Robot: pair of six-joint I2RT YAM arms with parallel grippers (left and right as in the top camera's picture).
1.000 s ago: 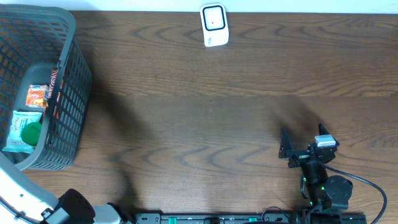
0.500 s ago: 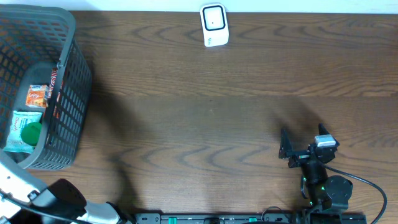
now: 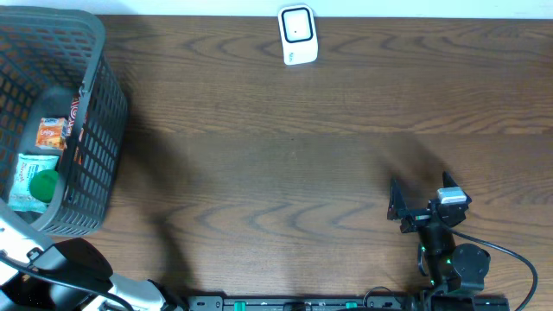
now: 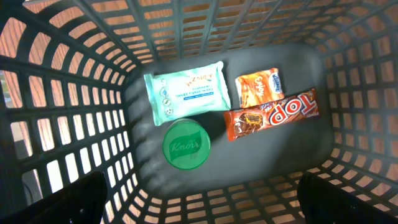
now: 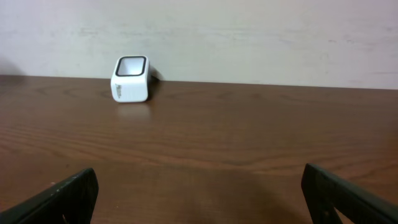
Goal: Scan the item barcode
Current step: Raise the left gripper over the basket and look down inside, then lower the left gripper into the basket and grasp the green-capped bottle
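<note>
The TOP bar lay flat on the floor of the basket. Its long axis ran from 8 to 2 o'clock in the left wrist view, with the lettering reading toward 2. An orange sachet sat just beside it at 11 o'clock; a wipes pack and a green Knorr lid lay toward 9. The left gripper hung above, jaws wide, holding nothing. The right gripper, equally spread and empty, faced the white scanner at 11 o'clock.
</note>
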